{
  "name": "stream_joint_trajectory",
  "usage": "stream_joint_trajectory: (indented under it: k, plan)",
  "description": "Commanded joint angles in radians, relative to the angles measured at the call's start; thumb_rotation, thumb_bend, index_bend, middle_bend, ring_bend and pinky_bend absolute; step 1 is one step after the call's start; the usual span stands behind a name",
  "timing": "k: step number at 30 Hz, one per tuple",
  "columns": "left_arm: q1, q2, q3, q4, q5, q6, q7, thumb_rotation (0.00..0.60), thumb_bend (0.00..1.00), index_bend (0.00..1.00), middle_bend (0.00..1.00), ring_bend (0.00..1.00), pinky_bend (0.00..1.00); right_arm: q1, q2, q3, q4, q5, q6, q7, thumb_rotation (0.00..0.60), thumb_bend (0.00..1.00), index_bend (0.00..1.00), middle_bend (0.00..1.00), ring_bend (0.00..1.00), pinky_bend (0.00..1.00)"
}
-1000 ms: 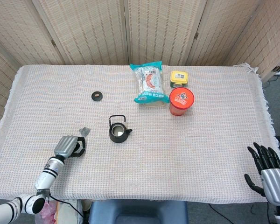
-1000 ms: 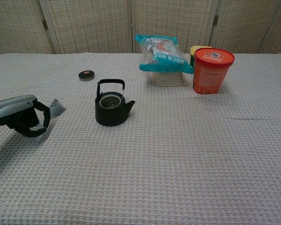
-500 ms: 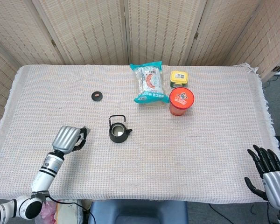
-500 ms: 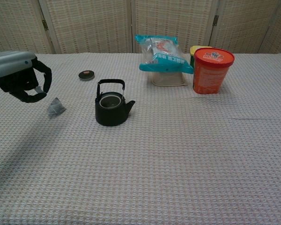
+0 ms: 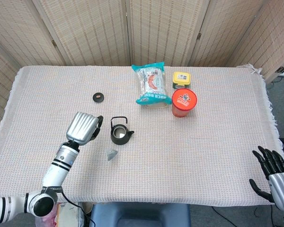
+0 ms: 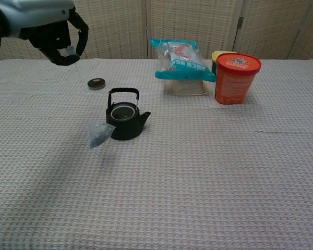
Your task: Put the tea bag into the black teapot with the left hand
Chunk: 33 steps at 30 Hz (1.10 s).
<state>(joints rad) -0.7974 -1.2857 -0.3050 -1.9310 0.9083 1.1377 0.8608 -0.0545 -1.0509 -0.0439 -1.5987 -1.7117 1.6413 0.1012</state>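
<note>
Left robot hand raised, fingers pinching the tag, tea bag dangling on its string just left of the open black teapot. Right robot hand off worktop edge, fingers spread, empty.

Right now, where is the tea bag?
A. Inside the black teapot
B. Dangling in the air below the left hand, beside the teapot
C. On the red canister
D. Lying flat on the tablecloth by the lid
B: the tea bag dangles on its string under the raised left hand, beside the black teapot, not yet in it.
</note>
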Motion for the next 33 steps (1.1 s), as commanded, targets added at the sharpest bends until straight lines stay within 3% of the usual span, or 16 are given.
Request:
stream_joint_trajectory:
  k: [1,15,26,33]
  plan:
    - [-0.046,-0.003,-0.017,-0.027,-0.045,0.020,0.054,0.600,0.52,0.65,1.00,1.00,1.00,0.004,0.003,0.002,-0.002,0.009,-0.009,0.007,0.600,0.27,0.00,0.00,0.00,0.00]
    - [-0.222,-0.070,-0.041,-0.013,-0.188,0.047,0.182,0.600,0.52,0.65,1.00,1.00,1.00,0.018,0.020,0.010,-0.005,0.045,-0.043,0.050,0.600,0.27,0.00,0.00,0.00,0.00]
    - [-0.276,-0.136,-0.023,0.155,-0.230,-0.032,0.059,0.600,0.52,0.65,1.00,1.00,1.00,0.017,0.026,0.014,-0.002,0.060,-0.043,0.071,0.600,0.27,0.00,0.00,0.00,0.00]
    - [-0.282,-0.123,-0.008,0.180,-0.226,-0.038,0.018,0.600,0.52,0.65,1.00,1.00,1.00,0.022,0.026,0.017,-0.002,0.069,-0.055,0.069,0.600,0.27,0.00,0.00,0.00,0.00]
